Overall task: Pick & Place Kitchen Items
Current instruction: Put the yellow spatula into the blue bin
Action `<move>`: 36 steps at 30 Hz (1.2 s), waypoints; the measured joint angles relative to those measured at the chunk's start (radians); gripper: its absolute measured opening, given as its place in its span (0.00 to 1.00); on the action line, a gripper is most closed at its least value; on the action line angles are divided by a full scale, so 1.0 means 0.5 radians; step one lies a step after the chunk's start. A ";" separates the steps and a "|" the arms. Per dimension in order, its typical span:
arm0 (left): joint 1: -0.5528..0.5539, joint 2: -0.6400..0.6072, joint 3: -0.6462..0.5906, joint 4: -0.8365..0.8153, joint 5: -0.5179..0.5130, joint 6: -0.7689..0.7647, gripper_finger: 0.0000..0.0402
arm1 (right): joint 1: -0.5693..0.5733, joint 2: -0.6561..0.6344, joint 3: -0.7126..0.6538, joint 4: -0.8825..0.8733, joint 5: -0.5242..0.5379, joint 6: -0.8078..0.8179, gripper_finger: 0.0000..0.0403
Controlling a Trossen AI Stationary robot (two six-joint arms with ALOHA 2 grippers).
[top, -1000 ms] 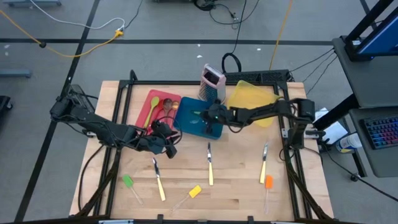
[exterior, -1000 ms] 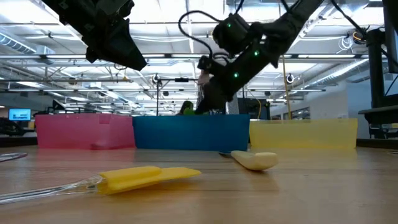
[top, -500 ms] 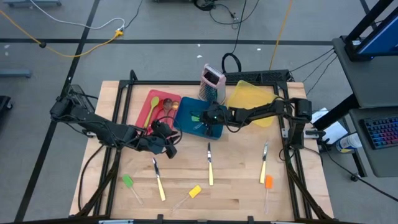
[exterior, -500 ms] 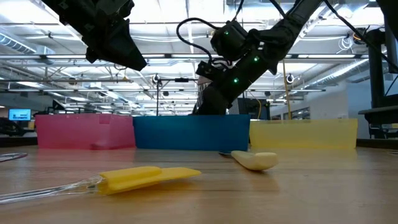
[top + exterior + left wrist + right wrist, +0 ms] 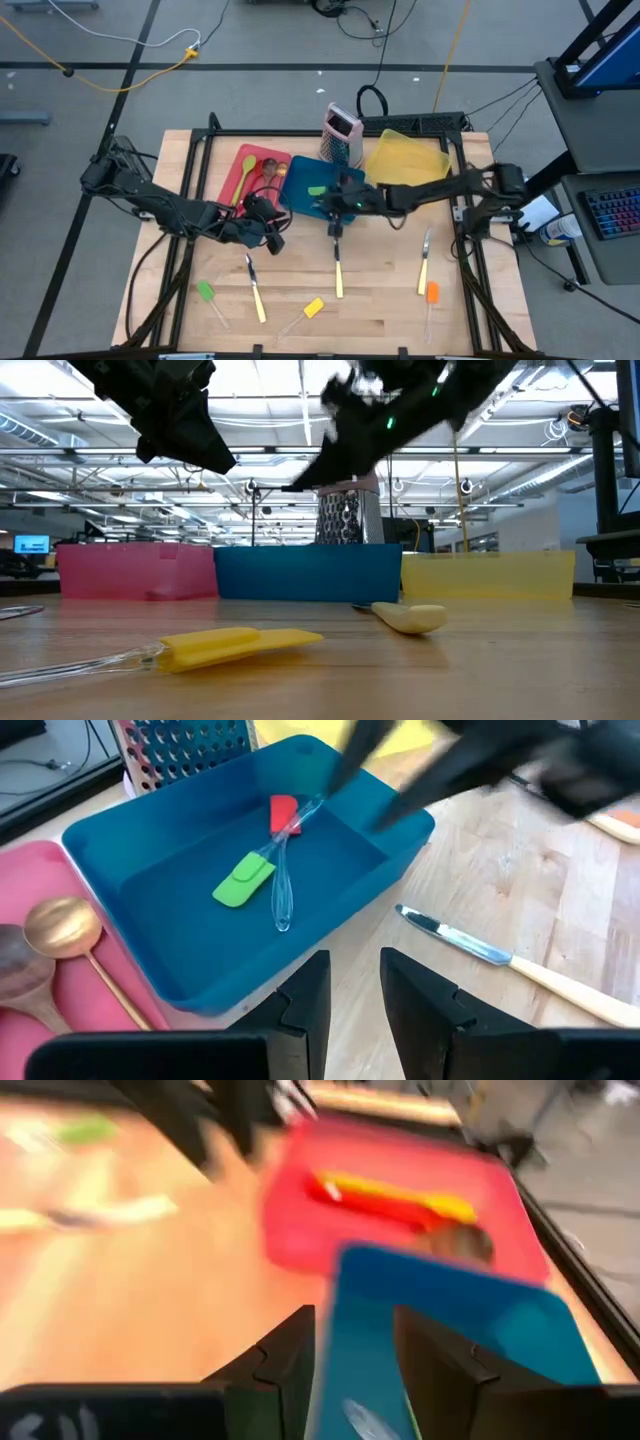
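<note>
The blue tray [image 5: 300, 180] holds a green spatula [image 5: 243, 880] and a red spatula [image 5: 284, 815], both lying flat on its floor with their clear handles crossed. My right gripper [image 5: 335, 205] hovers open and empty over the tray's near edge, blurred in the low view. Left of the tray, above the wood, my left gripper [image 5: 355, 990] hangs open with nothing between its fingers. Three pale-handled knives [image 5: 338, 265] lie on the table, along with a green spatula [image 5: 205, 291], a yellow spatula [image 5: 313, 308] and an orange spatula [image 5: 432, 292].
The red tray [image 5: 238, 172] left of the blue one holds spoons [image 5: 60, 925], one of them lime green. The yellow tray [image 5: 405, 155] is at the far right. A metal grater [image 5: 342, 135] stands behind the blue tray.
My right gripper has risen out of the blue tray and drawn back toward the table's near edge. The green spatula that was at its fingers now lies on the tray floor.
</note>
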 joint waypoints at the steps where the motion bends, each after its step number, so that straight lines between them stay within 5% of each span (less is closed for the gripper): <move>1: -0.006 0.000 0.000 0.000 0.000 -0.014 0.23 | 0.042 -0.044 0.000 -0.008 0.000 0.029 0.32; 18: -0.384 0.000 0.000 0.070 0.000 -0.323 0.23 | 0.620 -0.309 -0.378 0.048 0.016 0.366 0.31; 23: -0.465 0.000 0.000 0.163 -0.024 -0.376 0.23 | 0.791 -0.310 -0.499 0.067 0.168 0.504 0.31; 30: -0.531 0.080 0.000 0.434 -0.053 -0.283 0.23 | 0.951 -0.310 -0.704 0.237 0.275 0.657 0.31; 36: -0.568 0.280 0.002 0.910 0.151 -0.014 0.23 | 1.005 -0.310 -0.927 0.666 0.278 0.670 0.31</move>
